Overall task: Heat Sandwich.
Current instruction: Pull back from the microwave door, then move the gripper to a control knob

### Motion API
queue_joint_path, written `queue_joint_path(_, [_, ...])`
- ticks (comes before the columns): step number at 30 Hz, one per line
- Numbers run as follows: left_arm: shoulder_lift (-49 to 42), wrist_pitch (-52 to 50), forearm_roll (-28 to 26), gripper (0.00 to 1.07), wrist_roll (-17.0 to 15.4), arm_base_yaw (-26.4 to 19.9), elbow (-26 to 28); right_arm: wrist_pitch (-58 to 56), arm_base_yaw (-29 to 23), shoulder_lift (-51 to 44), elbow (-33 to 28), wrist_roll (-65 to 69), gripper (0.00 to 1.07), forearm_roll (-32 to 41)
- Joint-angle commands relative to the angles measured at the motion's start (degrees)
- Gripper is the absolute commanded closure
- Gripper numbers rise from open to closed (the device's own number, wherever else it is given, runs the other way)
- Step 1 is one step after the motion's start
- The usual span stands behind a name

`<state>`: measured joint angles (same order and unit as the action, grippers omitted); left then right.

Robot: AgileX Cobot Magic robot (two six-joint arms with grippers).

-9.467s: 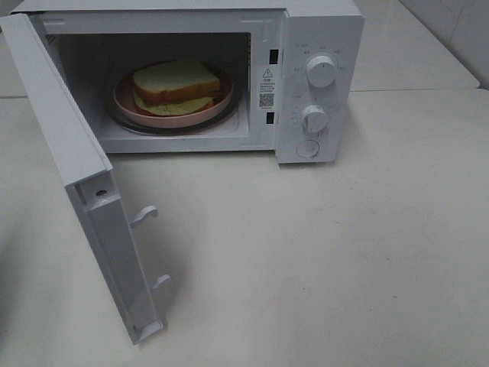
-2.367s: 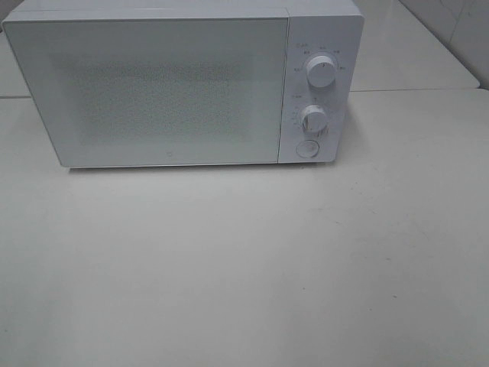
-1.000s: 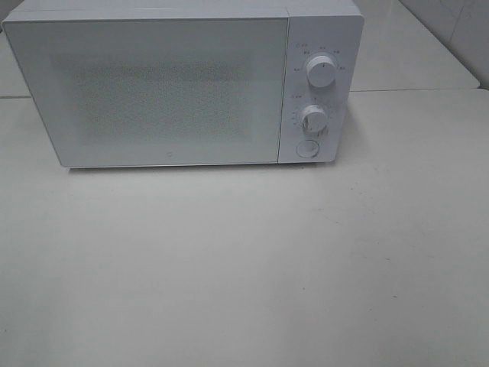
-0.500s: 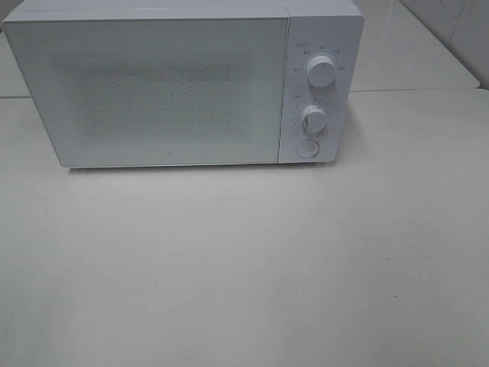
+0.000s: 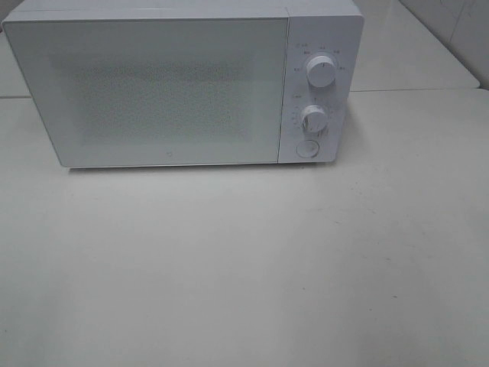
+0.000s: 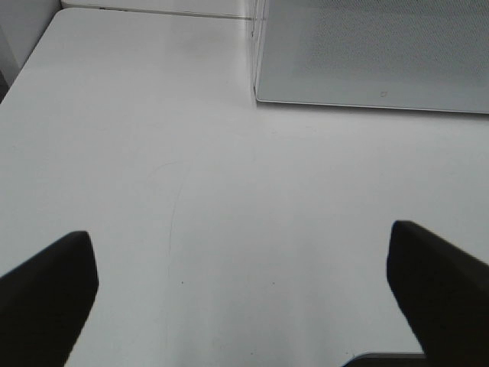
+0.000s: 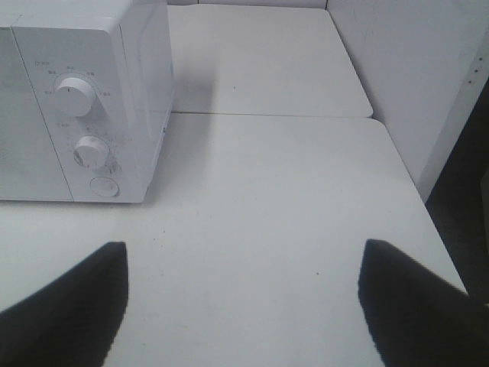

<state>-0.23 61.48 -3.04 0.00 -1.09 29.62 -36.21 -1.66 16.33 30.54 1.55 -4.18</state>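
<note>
Door (image 5: 153, 92) newly closed; jaws wide, empty.

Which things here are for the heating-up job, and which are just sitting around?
For the job:
- microwave with its shut door
- upper knob, lower knob, round button
- left gripper and right gripper, both open

Just there:
- front table
- back table
- wall

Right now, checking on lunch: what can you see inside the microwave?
Nothing. The microwave has its door shut, and the speckled door shows nothing through it; whatever is inside is hidden.
</note>
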Motion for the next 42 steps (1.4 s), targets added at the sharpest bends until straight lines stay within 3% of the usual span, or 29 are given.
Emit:
queue_joint_path(1, [-1.4,-0.2,0.0,0.10,0.0,-0.2,-0.1,5.6,0.3,3.8,0.2,-0.2,0.27,-0.1])
queue_joint_path(16, [-1.4,-0.2,0.0,0.10,0.0,-0.2,-0.1,26.1,0.3,24.8,0.2,0.7,0.29,0.9])
queue_joint_path(28, [-1.4,-0.2,0.0,0.10,0.0,-0.2,-0.1,39.5,0.2,36.3,0.1,2.5,0.29,0.6])
queue_joint_path(33, [-1.4,-0.2,0.0,0.10,0.0,-0.2,-0.1,50.9,0.1,40.2,-4.1,2.5,0.30,0.7])
queue_joint_path(42, [-1.4,-0.2,0.0,0.10,0.0,-0.2,-0.1,67.6,0.1,47.4,-11.9,-2.6,0.31,8.1])
